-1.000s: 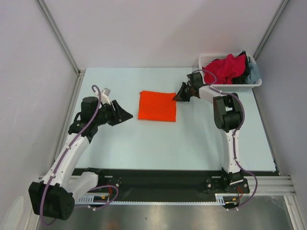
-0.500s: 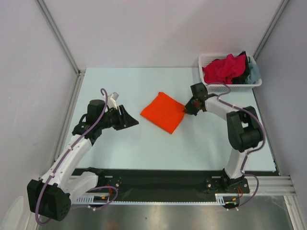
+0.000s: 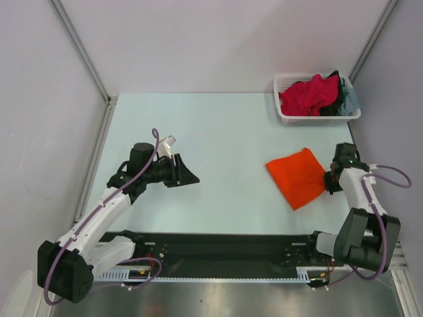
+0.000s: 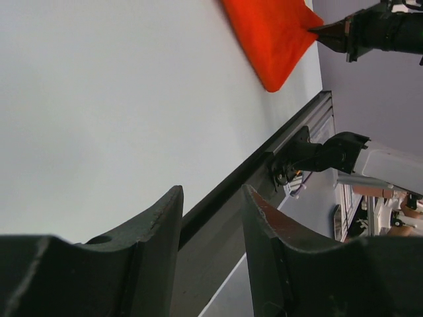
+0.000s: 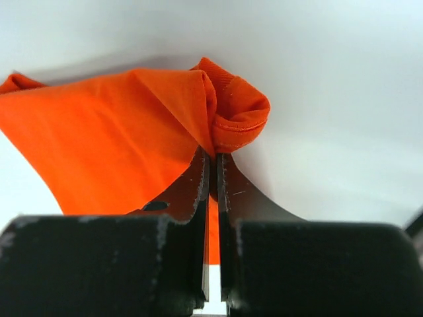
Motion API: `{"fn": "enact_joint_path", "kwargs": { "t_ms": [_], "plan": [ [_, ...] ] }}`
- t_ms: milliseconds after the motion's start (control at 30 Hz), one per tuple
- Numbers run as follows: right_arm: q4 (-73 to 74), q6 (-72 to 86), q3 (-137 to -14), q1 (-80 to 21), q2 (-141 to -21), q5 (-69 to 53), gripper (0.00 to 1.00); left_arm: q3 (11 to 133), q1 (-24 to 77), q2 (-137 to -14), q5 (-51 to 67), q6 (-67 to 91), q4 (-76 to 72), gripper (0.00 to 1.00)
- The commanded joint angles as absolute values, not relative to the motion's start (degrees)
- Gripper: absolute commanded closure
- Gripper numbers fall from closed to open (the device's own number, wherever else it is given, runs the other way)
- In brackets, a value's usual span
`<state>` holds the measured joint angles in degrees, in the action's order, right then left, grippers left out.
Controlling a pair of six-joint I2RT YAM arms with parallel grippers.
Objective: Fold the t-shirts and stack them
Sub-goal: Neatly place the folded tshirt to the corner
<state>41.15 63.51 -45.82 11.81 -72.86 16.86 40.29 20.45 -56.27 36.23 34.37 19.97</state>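
The right gripper (image 5: pixel 211 162) clamps the orange t-shirt (image 3: pixel 297 177); the left gripper (image 4: pixel 211 198) hovers — jaws apart.

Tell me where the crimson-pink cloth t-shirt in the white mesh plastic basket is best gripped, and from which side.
Grip the crumpled hump of the crimson-pink cloth t-shirt, coming down from above. It heaps higher than the rim of the white mesh plastic basket, whose walls would block a sideways approach. The right gripper, shut on the bright orange cloth t-shirt, must let go first.
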Motion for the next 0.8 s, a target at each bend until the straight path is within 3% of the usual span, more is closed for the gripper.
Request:
{"fn": "enact_joint_path", "kwargs": {
  "t_ms": [0,400,767],
  "plan": [
    [46.6,62.3,-43.7,20.0,-68.6,21.4,1.00,42.3,20.7,-57.0,38.8,32.2,19.5,0.54],
    [48.5,49.6,-41.7,45.2,-62.5,20.4,1.00,41.1,21.4,-57.6,40.9,30.3,20.0,0.54],
    [46.0,49.0,-41.1,46.8,-64.2,23.3,1.00,42.5,21.4,-58.2,41.3,27.6,22.8,0.54]
  ]
}}
